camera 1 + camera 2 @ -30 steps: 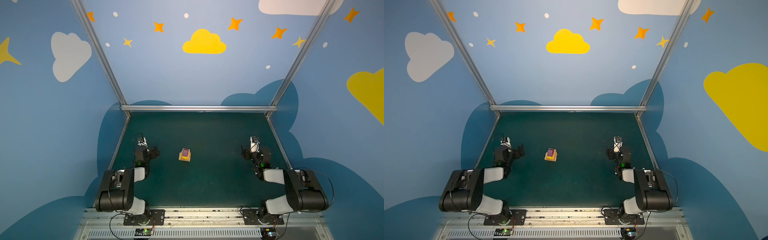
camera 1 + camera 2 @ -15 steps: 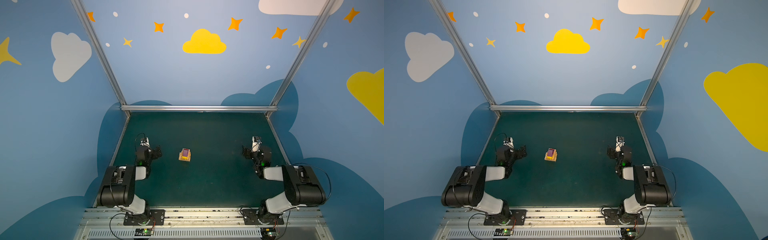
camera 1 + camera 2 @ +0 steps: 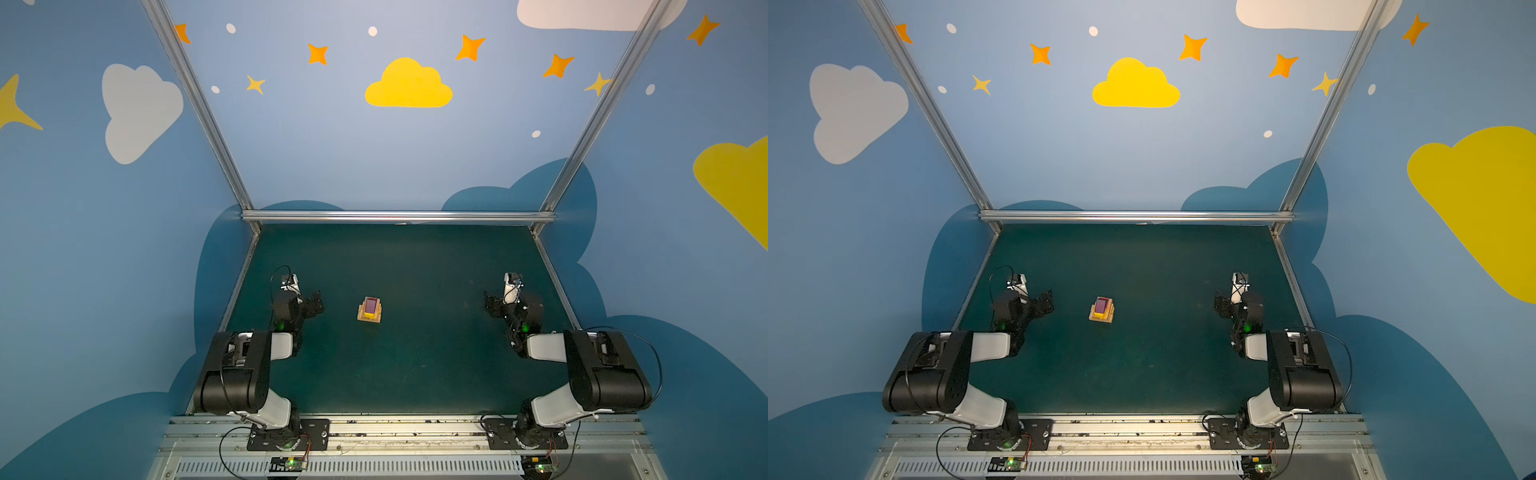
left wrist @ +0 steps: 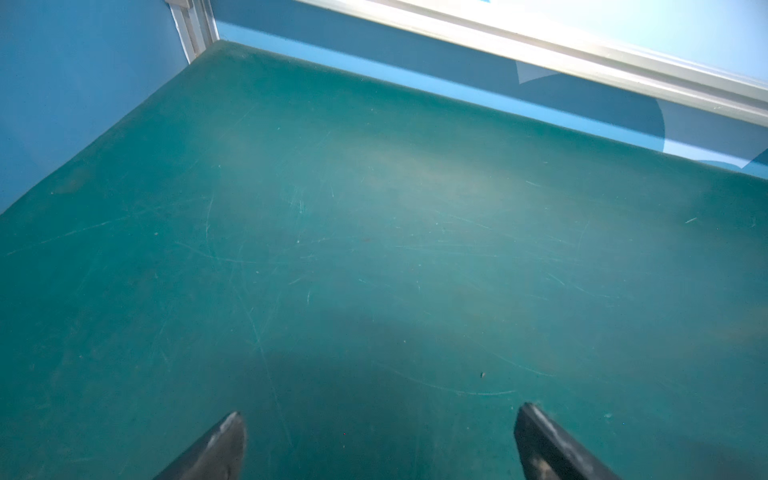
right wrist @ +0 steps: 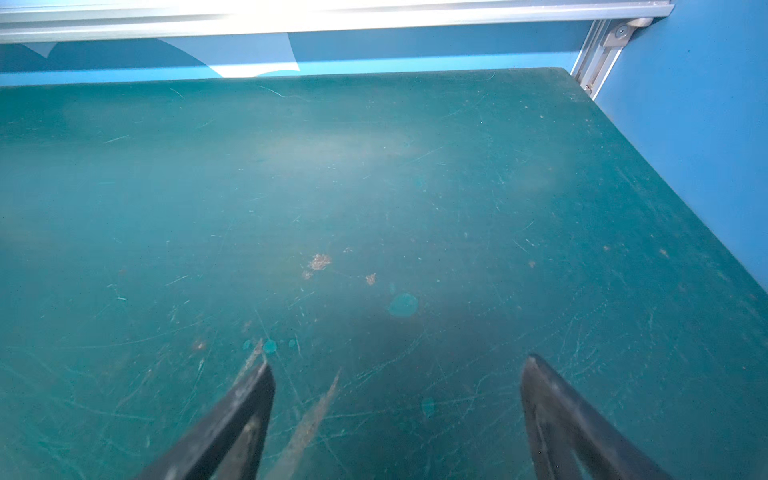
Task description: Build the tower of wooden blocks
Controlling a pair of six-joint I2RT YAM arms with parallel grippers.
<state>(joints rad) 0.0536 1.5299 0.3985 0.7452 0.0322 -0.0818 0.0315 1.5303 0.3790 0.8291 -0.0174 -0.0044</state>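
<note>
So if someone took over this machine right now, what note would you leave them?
Left gripper: open, empty, near the left side of the table.
Right gripper: open, empty, near the right side.
Tower: stands mid-table, tan base, yellow layer, purple block on top; neither gripper touches it.
Done: stacking looks complete; no loose blocks in view.
Left: probably nothing; just check it stands.

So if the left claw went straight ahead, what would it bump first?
Probably just the green mat. The left gripper tilts down at bare mat; the tower sits off to its side.
</note>
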